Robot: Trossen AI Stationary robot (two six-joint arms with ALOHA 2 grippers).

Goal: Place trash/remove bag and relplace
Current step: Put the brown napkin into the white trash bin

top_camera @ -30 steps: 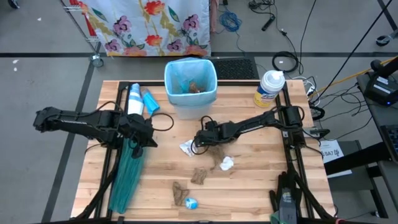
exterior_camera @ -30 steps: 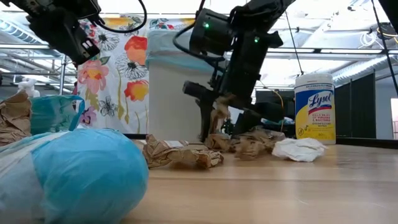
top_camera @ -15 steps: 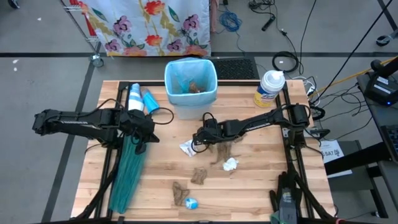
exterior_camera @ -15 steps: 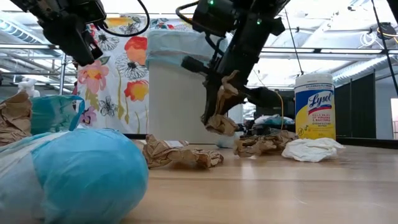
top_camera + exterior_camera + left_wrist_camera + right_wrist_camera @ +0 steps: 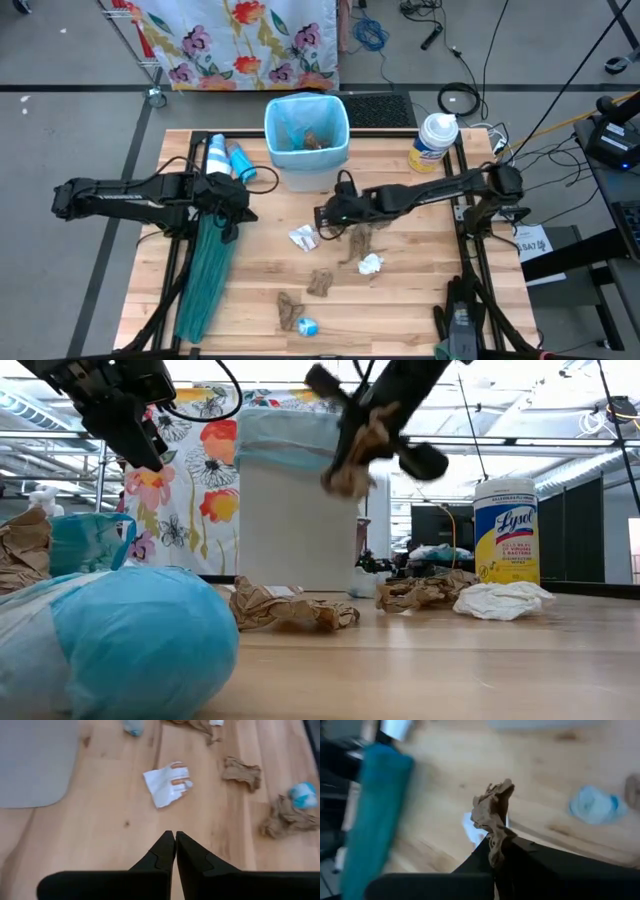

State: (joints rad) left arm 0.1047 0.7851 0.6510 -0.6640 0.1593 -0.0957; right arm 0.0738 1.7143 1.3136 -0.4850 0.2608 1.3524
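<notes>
The right gripper (image 5: 496,851) had its jaws pinched on a scrap of brown paper towel (image 5: 493,815), a crumpled, ragged twist that stuck up past the fingertips. From table height the same scrap (image 5: 352,465) hung well off the wood, level with the upper part of the white bin (image 5: 295,510), whose pale-blue bag (image 5: 285,435) was folded over the rim. From above, the right gripper (image 5: 330,212) sat just short of the bin (image 5: 306,140), and the held paper was hard to make out there.

The left gripper (image 5: 175,840) had its jaws pressed together on nothing. Ahead of its tips lay a flat white paper scrap (image 5: 167,783); farther out lay more brown wads (image 5: 242,770) and a small blue wrapper (image 5: 303,795). The overhead view showed what its wrist camera missed: the left gripper (image 5: 232,208) hovering over the folded teal-green bag (image 5: 208,275), which lay along the table's left side.

Below the right jaws on the table were a brown crumple (image 5: 362,238) and a white wad (image 5: 370,264). Only the low view showed the lettering on the Lysol tub (image 5: 506,530) and a big blue bundle (image 5: 140,635) close to the lens.
</notes>
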